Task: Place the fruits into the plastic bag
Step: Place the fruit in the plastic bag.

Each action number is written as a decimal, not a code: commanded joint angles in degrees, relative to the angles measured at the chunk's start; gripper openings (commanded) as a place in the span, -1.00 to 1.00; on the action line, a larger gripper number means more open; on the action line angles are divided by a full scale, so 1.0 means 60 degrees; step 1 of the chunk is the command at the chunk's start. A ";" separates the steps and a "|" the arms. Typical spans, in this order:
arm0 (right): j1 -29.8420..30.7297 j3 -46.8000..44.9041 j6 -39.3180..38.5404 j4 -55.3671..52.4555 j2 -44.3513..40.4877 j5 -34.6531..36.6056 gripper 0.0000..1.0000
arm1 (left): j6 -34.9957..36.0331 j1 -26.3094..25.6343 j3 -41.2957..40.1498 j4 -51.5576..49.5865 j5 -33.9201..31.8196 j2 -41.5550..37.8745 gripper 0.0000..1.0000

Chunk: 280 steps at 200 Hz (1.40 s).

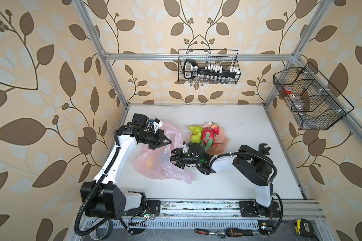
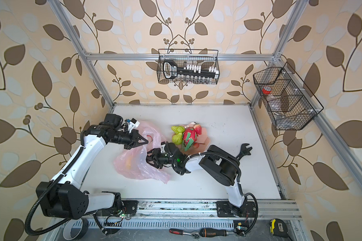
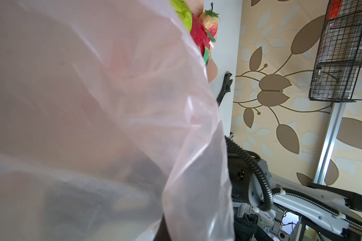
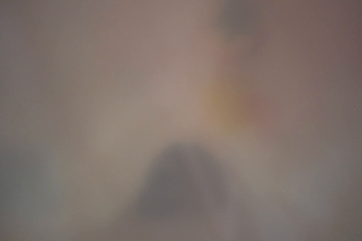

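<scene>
A thin, crinkly, translucent pink plastic bag [image 1: 161, 160] is seen lying on the white tabletop [image 1: 228, 183] in both top views, with a yellow-orange fruit [image 1: 149, 163] showing dimly through its film. The left gripper [image 1: 168, 141] is clenched on an upper edge of the bag, so that part of the film is lifted; in the left wrist view most of the picture is filled by the pink film [image 3: 96, 116]. The right gripper [image 1: 174, 160] is pointed into the bag's mouth, with its black fingers spread partway against the film; whether anything is held between them cannot be told, since the right wrist view is covered by a blurred pinkish-grey haze. The remaining toy fruits are gathered on a peach wavy-edged dish [image 1: 223, 138] just beside the bag: two green pears [image 1: 195, 133], a magenta dragon fruit with green scales [image 1: 207, 136] and a red strawberry [image 1: 216, 128]. A black adjustable wrench [image 1: 264, 148] is lying on the table behind the right arm, well apart from the bag.
</scene>
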 commanded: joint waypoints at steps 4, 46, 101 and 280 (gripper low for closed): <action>0.0239 0.0791 0.0847 0.0117 0.0517 -0.0220 -0.47 | -0.0124 0.0037 -0.0131 0.0235 0.0403 -0.0198 -1.00; 0.0402 0.1707 0.0543 -0.0876 0.1176 -0.0259 -0.39 | -0.0238 -0.0003 -0.0231 0.0463 0.0506 -0.0153 -1.00; 0.0352 0.2312 -0.0288 -0.2491 0.1408 -0.0209 -0.26 | -0.0231 -0.0005 -0.0300 0.0555 0.0541 -0.0116 -1.00; -0.0300 0.2824 -0.2413 -0.4866 0.0468 -0.0185 0.82 | -0.0056 -0.0005 -0.0224 0.0375 0.0364 -0.0133 -1.00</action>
